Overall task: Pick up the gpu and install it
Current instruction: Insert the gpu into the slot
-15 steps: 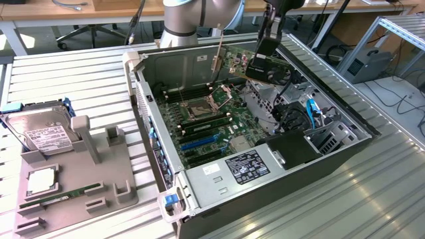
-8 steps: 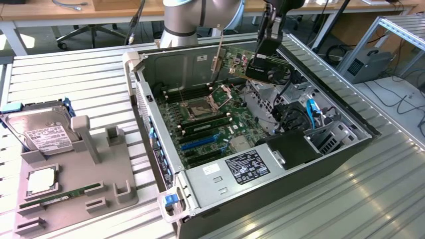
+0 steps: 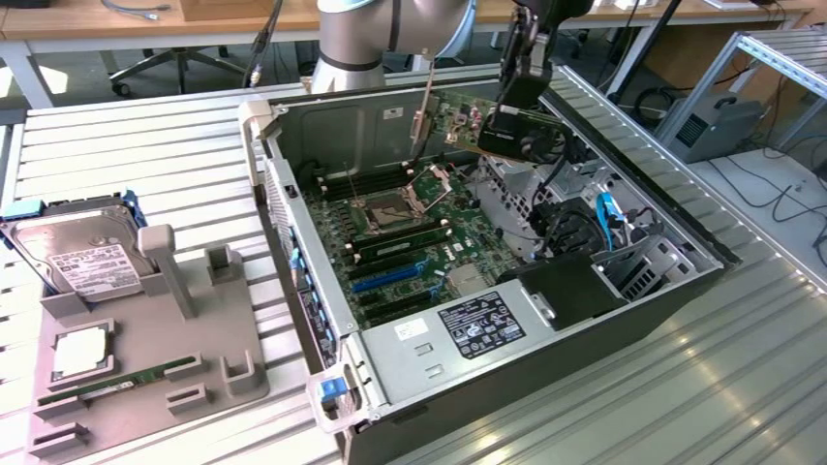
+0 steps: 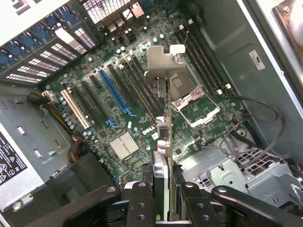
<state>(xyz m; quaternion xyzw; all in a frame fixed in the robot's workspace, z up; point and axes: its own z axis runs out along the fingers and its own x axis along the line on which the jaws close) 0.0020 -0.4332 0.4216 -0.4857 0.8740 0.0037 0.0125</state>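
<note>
My gripper (image 3: 520,108) hangs over the far side of the open computer case (image 3: 278,194), shut on the gpu (image 3: 517,138). The card shows a dark face with a green edge and is clear of the motherboard (image 3: 407,237). In the wrist view the gpu (image 4: 167,142) stands edge-on between my two black fingers (image 4: 142,203), with its silver end bracket (image 4: 163,61) at the far end. Below it lie the CPU socket (image 4: 191,97) and the RAM slots. The blue expansion slot (image 4: 116,92) sits off to one side of the card.
A grey fixture tray (image 3: 142,339) at the exterior view's left carries a hard drive (image 3: 84,254), a CPU (image 3: 80,354) and a RAM stick (image 3: 116,380). The power supply (image 3: 478,325) fills the case's near end. Cables and drive cages (image 3: 607,232) crowd the exterior view's right side.
</note>
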